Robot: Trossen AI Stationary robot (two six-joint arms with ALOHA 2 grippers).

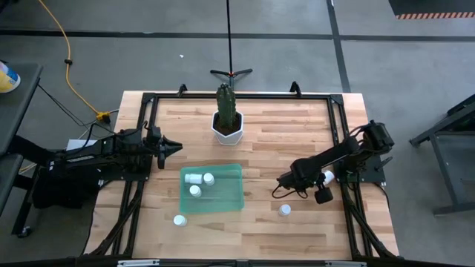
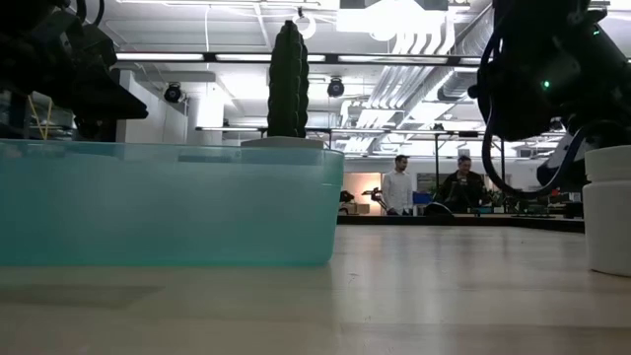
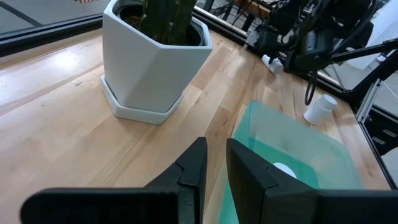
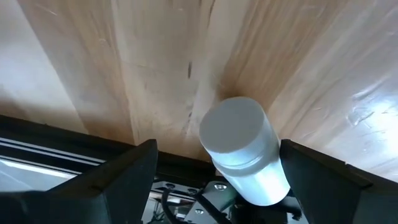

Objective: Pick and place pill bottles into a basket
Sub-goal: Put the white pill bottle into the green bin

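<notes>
The teal-green basket [image 1: 213, 188] lies near the table's middle with three white pill bottles [image 1: 194, 190] inside. One bottle [image 1: 179, 220] stands on the wood off the basket's near left corner, and another [image 1: 285, 211] near the front right. My right gripper [image 4: 217, 149] is open, slanting down over a further bottle [image 4: 239, 149] by the right rail. Its fingers stand on either side of that bottle, and a gap shows on one side. My left gripper [image 1: 177, 146] waits part open, left of the basket.
A cactus in a white hexagonal pot [image 1: 227, 124] stands at the far middle. Black frame rails [image 1: 344, 185] edge the table, one close beside the right gripper's bottle. Bare wood lies between the basket and the right arm. People [image 2: 399, 185] stand far off in the room.
</notes>
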